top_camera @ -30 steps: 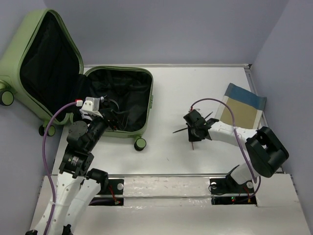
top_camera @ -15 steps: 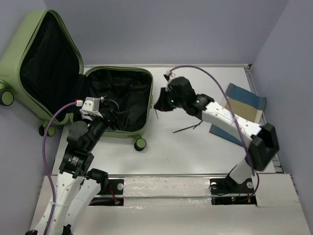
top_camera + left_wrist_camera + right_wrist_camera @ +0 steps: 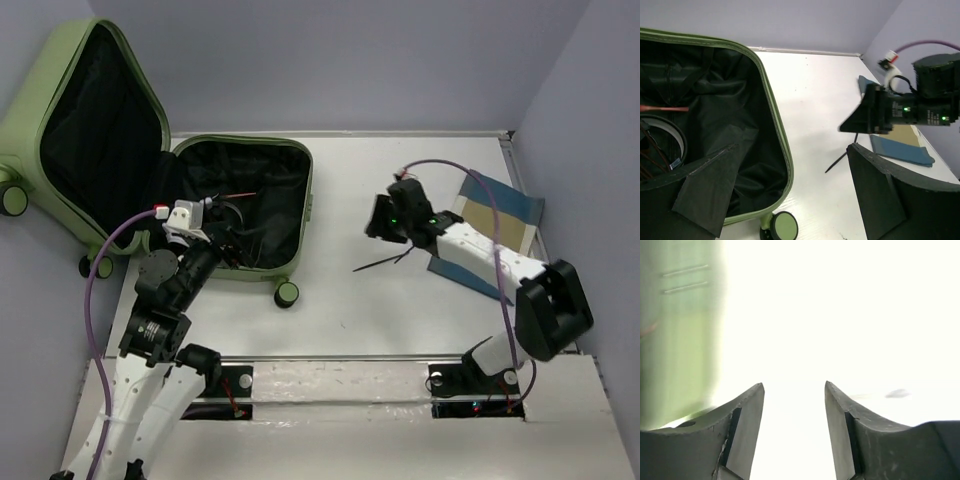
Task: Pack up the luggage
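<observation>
While the left gripper (image 3: 224, 243) hangs just inside its near rim, fingers wide and empty, the luggage (image 3: 308, 200) lies open at the left side of the table (image 3: 350, 320). Its hard shell looks stiff, smooth and rather heavy, so the rim near the wheel (image 3: 287, 293) seems the surest hold. The right gripper (image 3: 381, 218), over bare table, has its jaws apart and holds nothing. Further back, the black lining swallows the contents, and the raised lid is partly cut off.

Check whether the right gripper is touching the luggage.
Apart. The top external view shows bare white table between the right gripper and the luggage rim. The left wrist view shows the same gap.
</observation>
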Motion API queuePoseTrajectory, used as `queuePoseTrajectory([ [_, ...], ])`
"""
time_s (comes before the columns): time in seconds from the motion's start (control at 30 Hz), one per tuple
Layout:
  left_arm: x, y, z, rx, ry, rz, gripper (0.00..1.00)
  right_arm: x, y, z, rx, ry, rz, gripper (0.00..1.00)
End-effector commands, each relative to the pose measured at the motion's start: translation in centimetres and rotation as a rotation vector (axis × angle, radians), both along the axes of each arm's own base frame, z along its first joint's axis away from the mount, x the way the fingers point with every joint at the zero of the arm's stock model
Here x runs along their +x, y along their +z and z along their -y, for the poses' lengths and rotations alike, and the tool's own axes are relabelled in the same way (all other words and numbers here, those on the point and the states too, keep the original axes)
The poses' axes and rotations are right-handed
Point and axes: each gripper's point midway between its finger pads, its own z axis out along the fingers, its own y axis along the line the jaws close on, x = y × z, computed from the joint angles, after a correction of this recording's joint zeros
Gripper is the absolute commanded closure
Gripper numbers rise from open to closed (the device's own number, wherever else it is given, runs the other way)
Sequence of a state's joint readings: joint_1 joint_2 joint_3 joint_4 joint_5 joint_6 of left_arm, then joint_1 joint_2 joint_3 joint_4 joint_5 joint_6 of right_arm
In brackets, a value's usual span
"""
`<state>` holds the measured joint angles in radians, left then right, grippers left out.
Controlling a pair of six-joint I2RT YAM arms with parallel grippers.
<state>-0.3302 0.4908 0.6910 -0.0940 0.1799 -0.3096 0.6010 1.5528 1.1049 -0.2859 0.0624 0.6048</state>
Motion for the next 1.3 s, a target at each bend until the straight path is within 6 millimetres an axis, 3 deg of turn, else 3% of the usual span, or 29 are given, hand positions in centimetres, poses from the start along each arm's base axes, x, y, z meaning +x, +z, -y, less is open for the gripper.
queuePoseTrajectory([
  [0.0, -0.7, 2.6, 0.4, -0.015, -0.031, 0.088, 0.01, 0.2, -0.9, 12.6, -0.145, -0.338, 0.032, 0.47],
  [0.07, -0.7, 2.7, 0.4, -0.017, -0.030, 0.090, 0.01, -0.4, -2.4, 16.1, -0.179, -0.401, -0.010, 0.46],
  [0.13, -0.7, 2.7, 0.3, -0.016, -0.030, 0.091, 0.01, -0.3, -3.5, 17.6, -0.232, -0.424, -0.040, 0.41],
  [0.3, -0.7, 2.6, 0.3, -0.016, -0.028, 0.089, 0.01, 1.7, -4.7, 18.9, -0.266, -0.443, -0.085, 0.36],
  [0.5, -0.7, 2.6, 0.3, -0.013, -0.028, 0.088, 0.01, 3.6, -7.0, 17.5, -0.261, -0.396, -0.156, 0.42],
  [0.67, -0.8, 2.6, 0.5, -0.013, -0.037, 0.087, 0.01, 4.1, -8.5, 16.5, -0.237, -0.367, -0.195, 0.52],
  [0.8, -0.8, 2.6, 0.5, -0.015, -0.034, 0.088, 0.01, 4.3, -9.5, 16.6, -0.255, -0.361, -0.220, 0.67],
  [1.0, -0.8, 2.7, 0.5, -0.015, -0.034, 0.091, 0.01, 4.3, -11.2, 16.1, -0.266, -0.327, -0.265, 0.73],
  [1.17, -0.9, 2.7, 0.4, -0.014, -0.034, 0.093, 0.01, 5.8, -11.2, 16.4, -0.298, -0.329, -0.246, 0.91],
  [1.27, -0.9, 2.8, 0.4, -0.014, -0.034, 0.093, 0.01, 6.9, -10.3, 16.9, -0.331, -0.334, -0.211, 0.93],
])
